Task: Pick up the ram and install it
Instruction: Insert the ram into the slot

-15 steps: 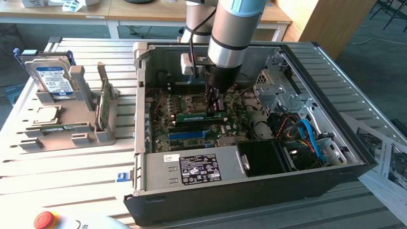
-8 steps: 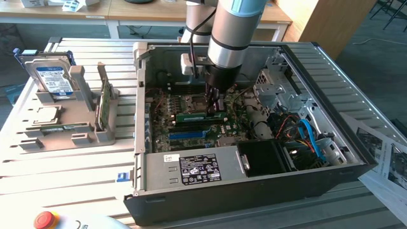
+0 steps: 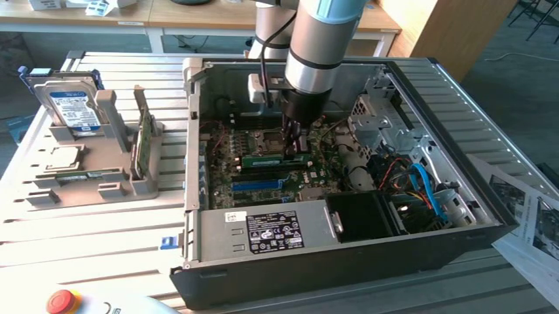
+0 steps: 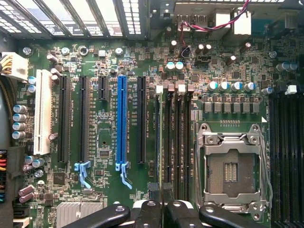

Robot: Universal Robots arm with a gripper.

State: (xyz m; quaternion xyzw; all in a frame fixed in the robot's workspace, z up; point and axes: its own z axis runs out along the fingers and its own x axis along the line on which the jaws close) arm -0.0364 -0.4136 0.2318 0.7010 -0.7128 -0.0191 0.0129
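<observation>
- The pincer [image 3: 297,149] is pressed together on the ram [image 3: 266,159], which stands on edge at the memory slots inside the open case [image 3: 489,216].
- The processor socket [image 4: 230,171] sits just beside it.
- The drive cage [image 3: 380,121] and power supply [image 3: 262,232] hem in the board.
- The case is open above.
- The hard drive [image 3: 74,104] stands well apart on the desk [image 3: 105,222].

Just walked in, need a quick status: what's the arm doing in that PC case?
The arm's gripper is down inside the open computer case. It appears shut on the ram, which lies along a memory slot on the motherboard, beside the empty processor socket. Whether the stick is fully seated can't be told. A hard drive stands in a holder outside the case.
</observation>
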